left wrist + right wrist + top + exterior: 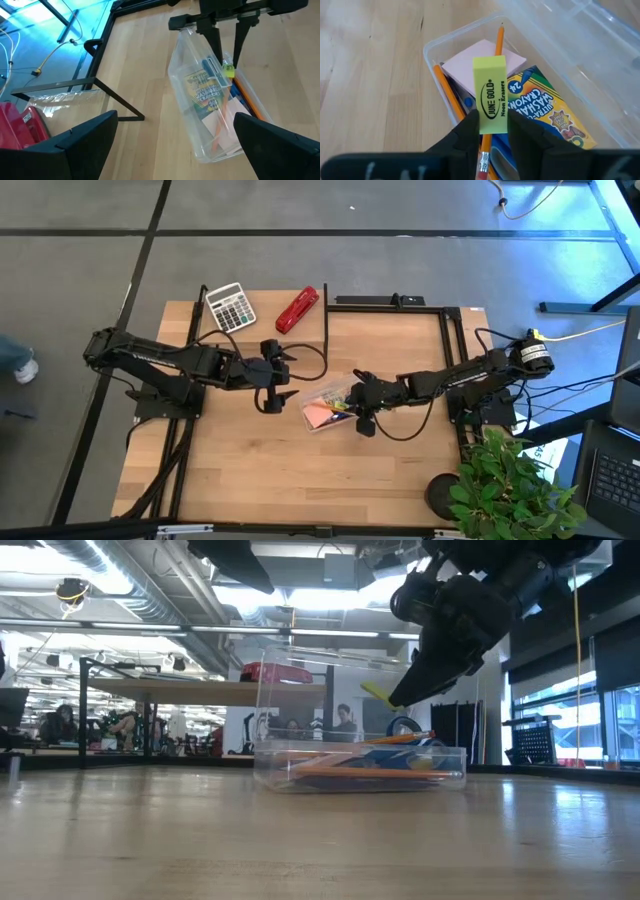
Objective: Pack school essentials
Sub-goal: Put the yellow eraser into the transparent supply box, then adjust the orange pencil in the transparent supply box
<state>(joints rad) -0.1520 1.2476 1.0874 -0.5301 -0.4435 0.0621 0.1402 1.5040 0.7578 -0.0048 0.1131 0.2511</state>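
Observation:
A clear plastic box [322,412] rests on its base at the table's middle, its lid [290,700] standing open. Inside lie a pink sticky-note pad [485,57], orange pencils [445,92], a crayon pack [545,107] and blue scissors [405,728]. My right gripper [493,120] hovers over the box, shut on a yellow eraser [491,95]. My left gripper [288,375] waits open just left of the box, touching nothing; its fingers [90,135] frame the box in the left wrist view. My right gripper pinches the yellow eraser by its lower end [492,127] between the two fingers, which lie along its long sides. The fingers slant down from the table's right. The eraser [378,693] sticks out past the fingertips, lifted clear above the open box.
A white-grey calculator [230,307] and a red stapler [298,309] lie near the table's far edge. A black frame [400,302] borders the far right part. A potted plant [510,485] stands at the near right corner. Bare wood stretches in front of the box.

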